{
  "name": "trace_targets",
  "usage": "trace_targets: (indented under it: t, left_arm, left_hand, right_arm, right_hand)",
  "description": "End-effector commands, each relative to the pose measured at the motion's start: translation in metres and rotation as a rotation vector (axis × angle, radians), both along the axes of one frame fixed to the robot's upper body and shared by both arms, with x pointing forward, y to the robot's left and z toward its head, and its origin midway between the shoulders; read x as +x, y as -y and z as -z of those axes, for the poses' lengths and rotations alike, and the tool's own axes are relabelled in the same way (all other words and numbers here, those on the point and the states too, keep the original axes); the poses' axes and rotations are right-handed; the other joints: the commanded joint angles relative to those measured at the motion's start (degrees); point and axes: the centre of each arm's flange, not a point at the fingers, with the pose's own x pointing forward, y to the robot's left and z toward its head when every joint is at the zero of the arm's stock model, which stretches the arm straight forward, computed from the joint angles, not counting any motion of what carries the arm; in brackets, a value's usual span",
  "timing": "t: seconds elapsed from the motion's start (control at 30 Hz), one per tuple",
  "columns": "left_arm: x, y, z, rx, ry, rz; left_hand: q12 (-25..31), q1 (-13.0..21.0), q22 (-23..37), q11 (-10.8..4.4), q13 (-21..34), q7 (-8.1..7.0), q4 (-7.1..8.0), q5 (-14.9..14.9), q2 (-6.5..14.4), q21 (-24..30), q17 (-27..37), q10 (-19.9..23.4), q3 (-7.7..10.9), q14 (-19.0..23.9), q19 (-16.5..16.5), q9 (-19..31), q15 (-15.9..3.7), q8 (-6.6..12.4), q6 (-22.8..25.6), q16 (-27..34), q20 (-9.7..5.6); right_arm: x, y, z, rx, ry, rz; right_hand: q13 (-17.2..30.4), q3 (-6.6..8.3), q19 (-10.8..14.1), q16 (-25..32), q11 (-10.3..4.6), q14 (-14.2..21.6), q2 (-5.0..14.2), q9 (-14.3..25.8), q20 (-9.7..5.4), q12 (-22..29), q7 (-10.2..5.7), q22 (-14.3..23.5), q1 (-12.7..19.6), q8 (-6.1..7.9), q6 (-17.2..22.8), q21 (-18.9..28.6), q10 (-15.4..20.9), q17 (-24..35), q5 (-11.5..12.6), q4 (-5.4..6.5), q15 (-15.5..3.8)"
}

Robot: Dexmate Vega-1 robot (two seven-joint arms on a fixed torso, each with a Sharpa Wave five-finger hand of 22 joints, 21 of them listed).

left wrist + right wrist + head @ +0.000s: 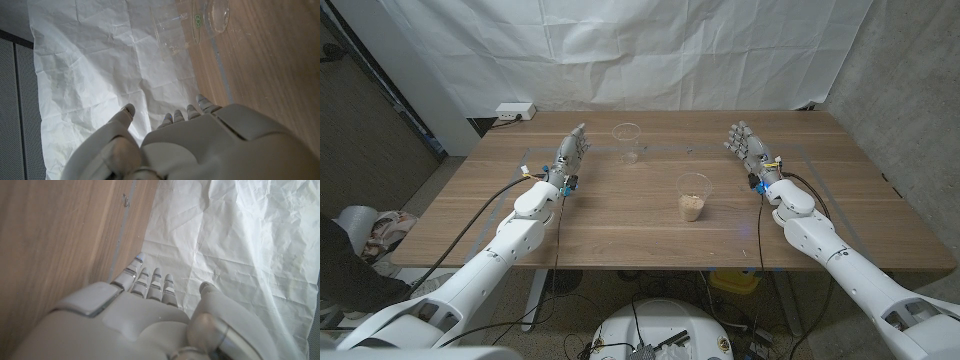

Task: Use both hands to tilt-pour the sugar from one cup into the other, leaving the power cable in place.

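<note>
A wooden worktop (620, 225) is shown from the head view, with a white creased sheet (620, 45) hung behind its far edge. Two clear plastic cups are seen standing upright and well apart from each other. The sugar cup (693, 196) is placed near the worktop's centre, slightly toward 3 o'clock; its lower part is filled with pale brown sugar, while its upper wall is left transparent and its rim open. The empty cup (627, 142) is set at about 11 o'clock from the sugar cup, close to the far edge; nothing is seen inside it. In the left wrist view the empty cup (172, 30) is seen as a transparent, ribbed-looking shell against the sheet.

The left hand (570, 152) is held at 9 o'clock from the empty cup, near it but not touching, with fingers extended, slightly apart and holding nothing. The right hand (748, 146) is held at about 1 o'clock from the sugar cup, well apart from it, fingers spread and empty. In the right wrist view the right hand's fingers (150, 282) are seen straight, close side by side, with the thumb set off.

A white power strip (515, 112) is seen on the far left corner of the worktop. Black cables are seen running from both wrists over the worktop.
</note>
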Motion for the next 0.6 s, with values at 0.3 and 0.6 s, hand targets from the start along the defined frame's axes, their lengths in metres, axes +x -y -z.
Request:
trace_targets:
  t: [0.3, 0.6]
  left_arm:
    - [0.0049, 0.0029, -0.0048, 0.049, -0.004, 0.041]
    - [0.0061, 0.0037, -0.0114, 0.141, -0.003, 0.033]
  left_hand:
    - [0.28, 2.23, -0.07, -1.16, 0.22, -0.81, -4.07, -1.04, -2.40, -0.52, -0.06, -1.88, -0.24, -0.80, -0.57, 0.25, -0.80, 0.43, -1.08, 0.15, -0.61]
    - [0.25, 5.49, -0.18, -1.46, 0.35, -0.28, -8.99, -2.05, -5.13, -1.42, 0.03, -2.83, -0.43, -1.17, -0.88, 0.35, -0.58, 0.35, -2.99, 0.22, 0.08]
  right_arm:
    - [-0.0023, -0.0010, 0.0071, 0.012, 0.001, 0.004]
    - [-0.0033, 0.0004, 0.0104, 0.020, -0.003, 0.006]
  right_hand:
    - [0.13, 0.57, 0.33, 0.29, 0.18, 0.38, -0.19, 0.10, 0.18, 0.18, -0.05, 0.21, 0.57, 0.08, 0.51, 0.38, 0.47, 0.11, 0.06, -0.28, 0.24]
    - [0.14, 0.64, 0.30, 0.25, 0.24, 0.43, -0.65, 0.11, 0.39, 0.01, -0.01, 0.21, 0.66, -0.13, 0.60, 0.37, 0.42, -0.01, -0.09, -0.64, 0.38]
